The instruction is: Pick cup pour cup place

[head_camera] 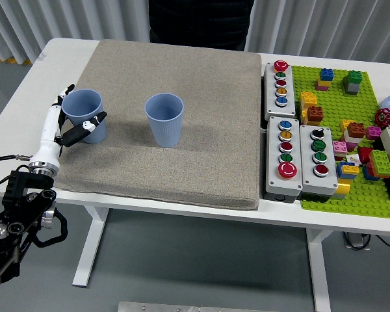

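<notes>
Two blue cups stand upright on the grey mat that covers most of the white table. The left cup sits near the mat's left edge, and the left hand wraps around it: the white-and-black fingers curl across its near side while other fingertips show at its far left rim, so the hand is closed on the cup. Whether the cup's base touches the mat or is raised off it cannot be told. Its inside looks plain blue, with no contents that can be made out. The left arm comes in from the lower left corner. The right cup stands free near the mat's middle, well apart from the hand, and its inside also shows only blue. Right of the mat lie three grey button boxes, then a green brick plate loaded with coloured bricks. A person in dark clothing stands at the far side.
</notes>
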### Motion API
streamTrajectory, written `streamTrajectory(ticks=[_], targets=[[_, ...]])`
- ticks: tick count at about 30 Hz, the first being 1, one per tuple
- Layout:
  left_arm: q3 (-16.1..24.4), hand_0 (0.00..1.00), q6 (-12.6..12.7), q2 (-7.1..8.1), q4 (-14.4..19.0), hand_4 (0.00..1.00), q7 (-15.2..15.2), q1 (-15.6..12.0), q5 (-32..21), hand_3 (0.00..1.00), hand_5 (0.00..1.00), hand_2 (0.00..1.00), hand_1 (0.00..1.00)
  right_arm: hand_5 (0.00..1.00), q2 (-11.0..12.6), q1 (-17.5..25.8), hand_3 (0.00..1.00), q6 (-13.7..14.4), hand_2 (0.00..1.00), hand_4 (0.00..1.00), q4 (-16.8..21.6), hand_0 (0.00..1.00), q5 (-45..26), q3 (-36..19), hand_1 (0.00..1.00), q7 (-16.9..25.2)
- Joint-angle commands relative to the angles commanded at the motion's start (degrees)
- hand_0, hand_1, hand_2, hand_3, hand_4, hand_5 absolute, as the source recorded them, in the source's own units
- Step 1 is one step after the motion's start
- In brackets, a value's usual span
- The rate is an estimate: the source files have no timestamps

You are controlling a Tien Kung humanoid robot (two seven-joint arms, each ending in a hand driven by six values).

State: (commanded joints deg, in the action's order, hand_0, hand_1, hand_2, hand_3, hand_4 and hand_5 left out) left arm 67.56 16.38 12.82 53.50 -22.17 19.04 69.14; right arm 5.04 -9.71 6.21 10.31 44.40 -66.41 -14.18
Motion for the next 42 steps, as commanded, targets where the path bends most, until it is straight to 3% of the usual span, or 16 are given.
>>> streamTrajectory(ticks=[11,20,24,25,28,30,31,33,36,37,42], targets=[[2.7,0.765,-0.8,0.25,3.7,0.998,0.7,-1.6,2.1,0.998,0.475,0.953,0.789,0.280,0.1,0.0,0.703,0.0,0.745,0.325,0.0,0.724,0.1,-0.1,0.696,0.0],[5.5,0.781,-0.5,0.53,4.6,0.998,0.9,-2.4,3.1,0.998,0.517,0.965,0.796,0.279,0.0,0.5,0.704,-0.1,0.745,0.326,0.0,0.724,0.4,-0.1,0.695,-0.1],[9.1,0.781,0.0,0.24,8.0,0.998,1.9,-3.8,5.7,0.998,0.517,0.965,0.796,0.279,0.0,0.7,0.704,-0.1,0.745,0.326,0.0,0.724,0.9,-0.4,0.695,-0.2],[10.4,0.783,0.5,0.19,9.7,0.998,2.2,-4.3,6.2,0.998,0.560,0.965,0.797,0.278,0.0,0.8,0.704,-0.1,0.745,0.326,0.0,0.725,0.9,-0.4,0.695,-0.2],[13.2,0.783,1.7,0.38,14.3,0.998,2.8,-4.8,6.5,0.998,0.560,0.965,0.797,0.278,0.1,0.9,0.704,-0.1,0.745,0.326,0.0,0.725,1.1,-0.4,0.695,-0.2],[15.3,0.783,3.4,1.27,18.1,0.998,3.5,-4.0,4.4,0.998,0.560,0.965,0.797,0.278,0.1,0.8,0.704,-0.1,0.745,0.326,0.0,0.725,1.0,-0.3,0.695,-0.1],[16.1,0.748,4.0,1.77,19.6,0.941,3.9,-3.4,2.8,0.800,0.998,0.787,0.732,0.279,0.1,0.8,0.704,-0.1,0.745,0.326,0.0,0.725,1.0,-0.3,0.695,-0.1],[17.0,0.748,4.0,2.44,21.5,0.941,4.6,-2.6,0.4,0.800,0.998,0.787,0.732,0.279,0.1,0.8,0.704,-0.1,0.745,0.326,0.0,0.725,0.9,-0.2,0.695,-0.1],[19.2,0.748,0.9,4.58,23.2,0.941,6.4,0.3,-6.5,0.800,0.998,0.787,0.732,0.279,0.1,0.8,0.704,-0.1,0.745,0.326,0.0,0.725,0.8,0.0,0.695,-0.2],[19.8,0.730,-0.2,4.99,22.7,0.845,7.1,1.1,-9.1,0.698,0.998,0.715,0.716,0.278,0.2,0.8,0.704,-0.1,0.745,0.325,0.0,0.725,0.6,0.1,0.694,-0.1],[22.5,0.730,-8.3,7.30,16.5,0.845,11.7,5.2,-20.9,0.698,0.998,0.715,0.716,0.278,0.3,0.5,0.704,0.0,0.745,0.325,0.0,0.725,-0.4,0.8,0.694,0.1]])
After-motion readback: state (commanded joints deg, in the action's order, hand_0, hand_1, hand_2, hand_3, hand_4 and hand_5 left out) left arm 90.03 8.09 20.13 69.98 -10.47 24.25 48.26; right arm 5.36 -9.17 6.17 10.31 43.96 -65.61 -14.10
